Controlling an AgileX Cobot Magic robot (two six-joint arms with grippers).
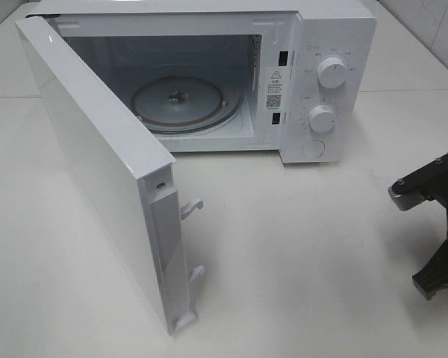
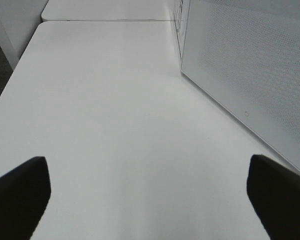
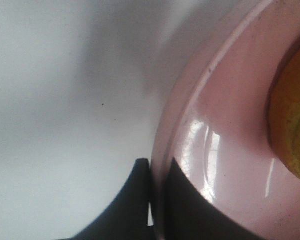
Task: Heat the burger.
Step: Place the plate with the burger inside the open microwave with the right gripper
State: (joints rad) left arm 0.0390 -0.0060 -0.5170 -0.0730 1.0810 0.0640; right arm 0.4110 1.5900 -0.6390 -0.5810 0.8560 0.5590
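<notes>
Early days on this one, I'd say. On the white table (image 1: 306,246) the microwave (image 1: 343,30) sits with its door (image 1: 97,164) swung fully open and the glass turntable (image 1: 183,101) bare. So opening is done, but loading, shutting and setting the dials (image 1: 333,72) are all left. The pink plate (image 3: 230,125) is off on my right side, carrying the burger (image 3: 292,125), only its edge showing. My right gripper (image 3: 157,167) pinches the plate's rim; left gripper (image 2: 147,170) hangs spread wide, holding nothing.
</notes>
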